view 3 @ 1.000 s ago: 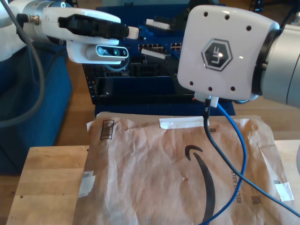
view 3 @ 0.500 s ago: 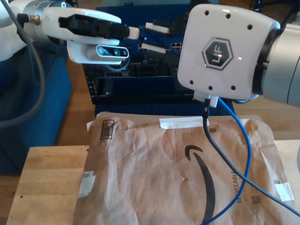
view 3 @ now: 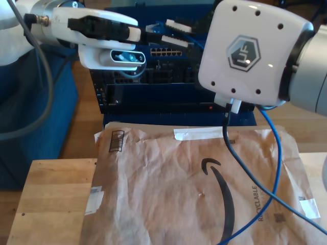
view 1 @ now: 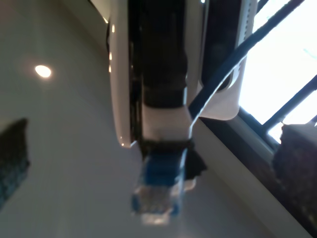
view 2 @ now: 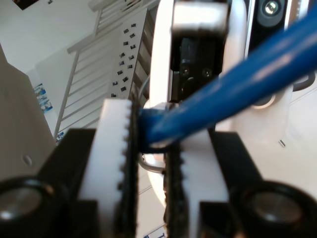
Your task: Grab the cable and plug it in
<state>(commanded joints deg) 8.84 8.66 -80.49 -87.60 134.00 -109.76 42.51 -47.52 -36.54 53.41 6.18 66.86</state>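
With my first gripper (view 1: 158,148) open and my second gripper (view 2: 148,144) clamping the cord behind its clear plug, we should align squarely with a port on the switch (view 3: 168,51) before pushing.

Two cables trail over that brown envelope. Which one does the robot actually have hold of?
The blue cable: my second end effector pinches it and its plug juts from that same end effector. The black cable merely hangs from an arm.

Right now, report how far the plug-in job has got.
Done: the cable is grabbed, with my second gripper shut on it. In hand: my second gripper holds the clear plug, which sticks out free. Left: seating that plug in the port row on the blue rack, not yet done.
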